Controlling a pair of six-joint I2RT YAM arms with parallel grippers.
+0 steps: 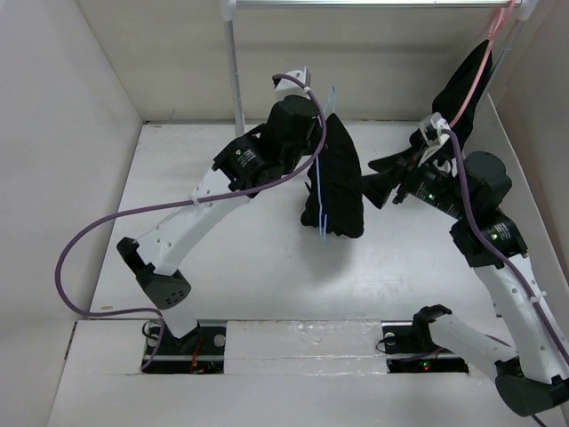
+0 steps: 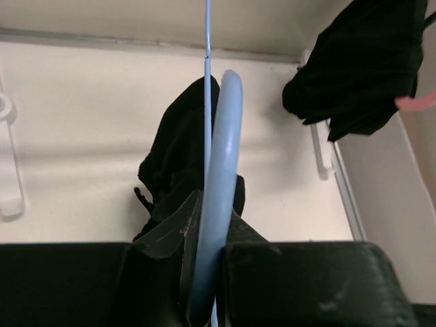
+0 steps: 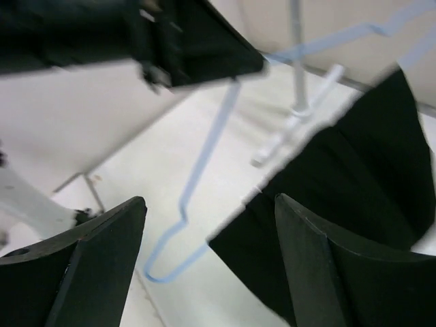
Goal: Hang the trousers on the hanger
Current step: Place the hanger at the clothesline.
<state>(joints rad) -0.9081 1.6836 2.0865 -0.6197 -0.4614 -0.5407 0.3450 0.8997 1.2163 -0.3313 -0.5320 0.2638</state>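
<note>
Trousers (image 1: 342,182) draped over the light-blue hanger (image 2: 219,177) above mid-table, the left gripper (image 2: 204,238) clamped on that hanger and the right gripper (image 3: 208,204) spread wide, empty, just beside the cloth: best kept level, the free fingers drawn clear without snagging.

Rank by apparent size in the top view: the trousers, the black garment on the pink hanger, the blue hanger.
Largest: trousers.
Then: black garment, partly hidden, so less sure.
Smallest: blue hanger, thin rods only.
</note>
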